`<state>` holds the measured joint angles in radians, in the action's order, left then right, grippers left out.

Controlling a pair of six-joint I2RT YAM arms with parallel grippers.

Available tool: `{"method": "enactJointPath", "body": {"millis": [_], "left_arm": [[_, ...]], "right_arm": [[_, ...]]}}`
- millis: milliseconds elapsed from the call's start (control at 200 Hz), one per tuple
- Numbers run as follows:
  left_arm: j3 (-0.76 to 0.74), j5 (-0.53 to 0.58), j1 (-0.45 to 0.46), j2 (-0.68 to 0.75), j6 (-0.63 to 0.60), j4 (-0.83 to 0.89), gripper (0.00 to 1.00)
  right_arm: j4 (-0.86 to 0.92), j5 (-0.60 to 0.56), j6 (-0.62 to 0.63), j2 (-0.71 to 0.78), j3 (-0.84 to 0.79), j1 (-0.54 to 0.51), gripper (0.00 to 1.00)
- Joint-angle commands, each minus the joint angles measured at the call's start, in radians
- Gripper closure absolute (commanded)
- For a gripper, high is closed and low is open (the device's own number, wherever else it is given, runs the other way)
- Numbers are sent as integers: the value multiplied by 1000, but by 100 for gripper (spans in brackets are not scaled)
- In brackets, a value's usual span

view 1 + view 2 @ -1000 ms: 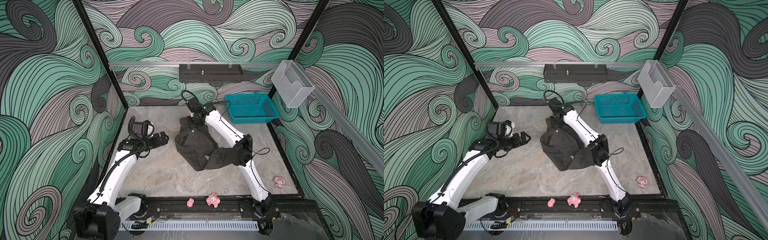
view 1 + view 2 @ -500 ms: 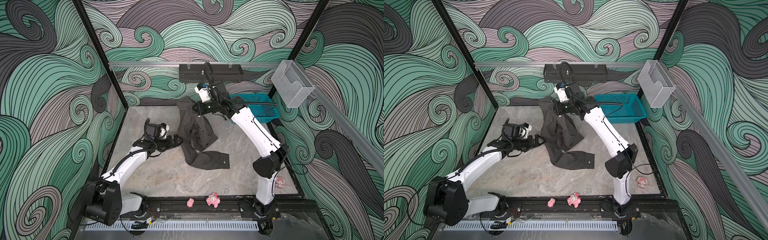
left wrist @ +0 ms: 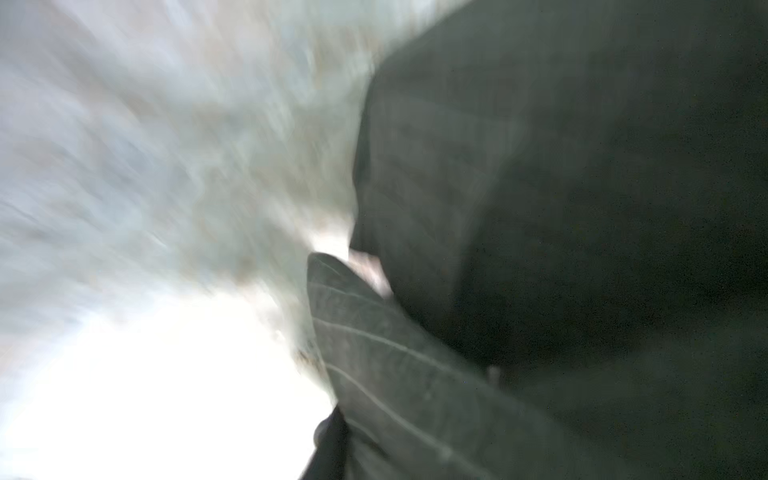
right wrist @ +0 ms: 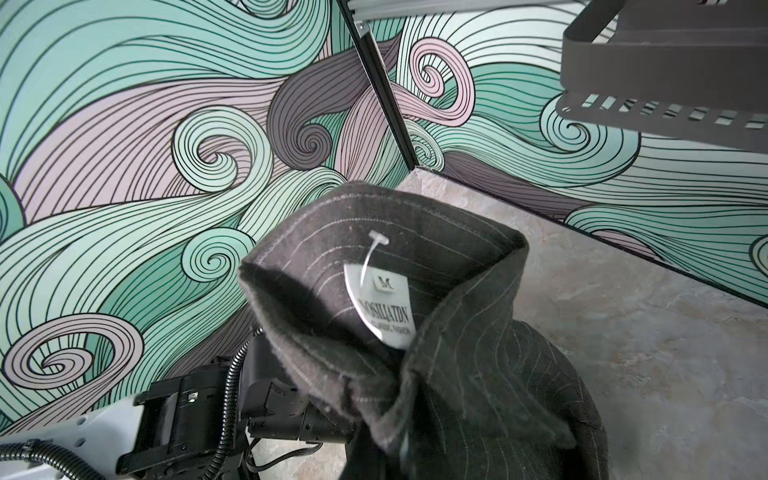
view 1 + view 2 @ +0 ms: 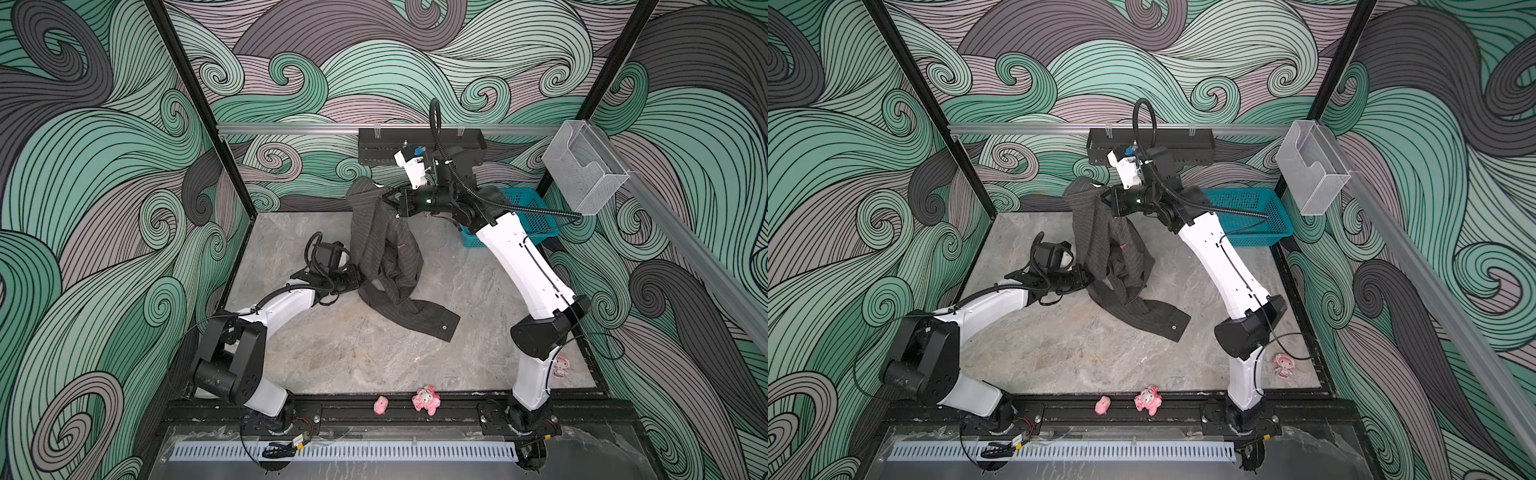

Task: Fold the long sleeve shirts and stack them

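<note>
- In both top views, the right gripper [image 5: 391,198] is clamped on the pinstriped shirt [image 5: 386,257] at its collar. The shirt hangs unfolded, and the left gripper [image 5: 360,279] is closed, apparently pinching its lower edge.
- Left wrist view: blurred dark cloth and pale table.
- Right wrist view: the collar label shows. All the folding and stacking remains to be done.

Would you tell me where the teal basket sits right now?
In both top views the teal basket sits at the far right corner of the table, behind the right arm.

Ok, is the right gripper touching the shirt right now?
Touching. In both top views the right gripper is clamped on the shirt, and the cloth hangs down from it to the table.
</note>
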<state>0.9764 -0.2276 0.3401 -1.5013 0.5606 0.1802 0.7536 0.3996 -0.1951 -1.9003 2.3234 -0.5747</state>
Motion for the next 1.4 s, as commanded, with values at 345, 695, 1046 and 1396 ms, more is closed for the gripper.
{"method": "enactJointPath", "body": {"millis": [345,695,1046,1396], "left_arm": [[900,237,-435,-47,-314,352,100],[888,35,-581,39,-244,371,100],[321,14,-350,279,-241,511,100],[79,87,-34,499,-32,715,100]], "right_arm": [[-385,62,-83,-192,274,56,100],[-640,82,-47,-211,174,19,100],[-877,-142,106,234,-961,55,100],[-756,-303,130,542,-1393,55,100]]}}
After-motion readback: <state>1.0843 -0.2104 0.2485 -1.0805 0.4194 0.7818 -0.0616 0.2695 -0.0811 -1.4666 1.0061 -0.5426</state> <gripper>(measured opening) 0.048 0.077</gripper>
